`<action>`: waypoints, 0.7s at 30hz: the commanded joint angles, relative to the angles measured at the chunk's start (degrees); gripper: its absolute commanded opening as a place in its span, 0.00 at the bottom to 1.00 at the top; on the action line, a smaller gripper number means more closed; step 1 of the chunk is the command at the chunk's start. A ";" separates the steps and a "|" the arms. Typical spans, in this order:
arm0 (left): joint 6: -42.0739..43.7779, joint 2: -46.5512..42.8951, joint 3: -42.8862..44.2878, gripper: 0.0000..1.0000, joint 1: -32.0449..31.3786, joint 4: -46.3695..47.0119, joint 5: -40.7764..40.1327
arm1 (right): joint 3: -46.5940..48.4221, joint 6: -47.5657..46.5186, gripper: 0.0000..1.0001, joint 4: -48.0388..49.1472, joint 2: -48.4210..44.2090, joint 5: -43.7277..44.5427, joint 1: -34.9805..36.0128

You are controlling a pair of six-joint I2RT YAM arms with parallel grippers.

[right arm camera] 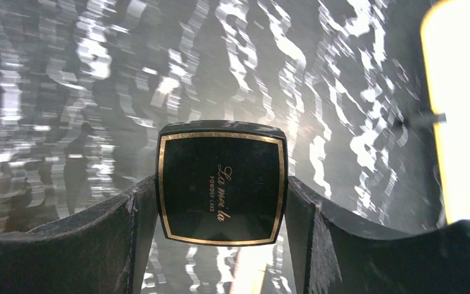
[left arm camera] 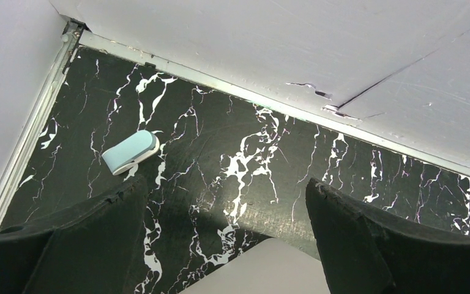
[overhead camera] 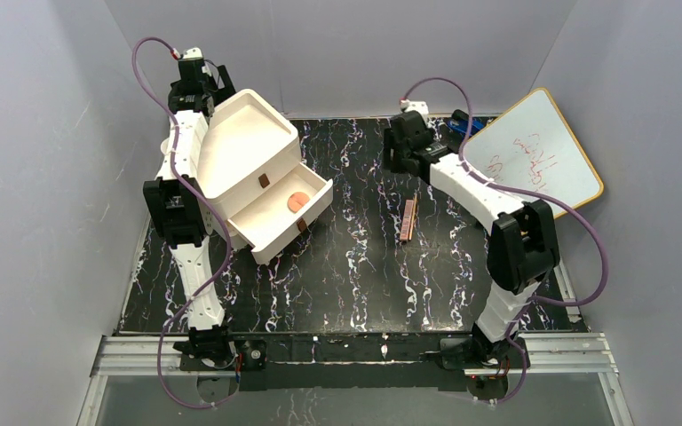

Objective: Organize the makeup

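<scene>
In the right wrist view my right gripper (right arm camera: 220,196) is shut on the dark square compact (right arm camera: 221,180), black with a gold border. Both fingers press its sides, and the marble behind it is blurred. From above, the right gripper (overhead camera: 400,149) hangs over the back middle of the table. The slim pink-brown sticks (overhead camera: 407,219) lie just in front of it. The round copper-brown disc (overhead camera: 297,201) rests in an open drawer of the white box (overhead camera: 249,146). My left gripper (left arm camera: 226,187) is open and holds nothing. It sits behind the box (overhead camera: 195,84).
A whiteboard (overhead camera: 537,151) with red writing leans at the back right, and its yellow edge (right arm camera: 431,92) is close beside the right gripper. A small pale-blue and white object (left arm camera: 130,152) lies near the back left wall. A white corner (left arm camera: 263,269) pokes in under the left gripper.
</scene>
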 commanded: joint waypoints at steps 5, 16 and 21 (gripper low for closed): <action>1.01 -1.04 1.64 0.98 -0.61 -1.20 0.85 | 14.99 -6.12 0.29 -0.31 -0.55 -3.45 10.29; 1.02 -1.00 1.72 0.98 -0.67 -1.20 1.22 | 18.21 -8.96 0.29 8.85 4.09 -11.88 20.91; 1.10 -0.84 1.85 0.98 -0.60 -1.20 1.31 | 15.72 -8.40 0.29 13.19 5.06 -14.01 24.70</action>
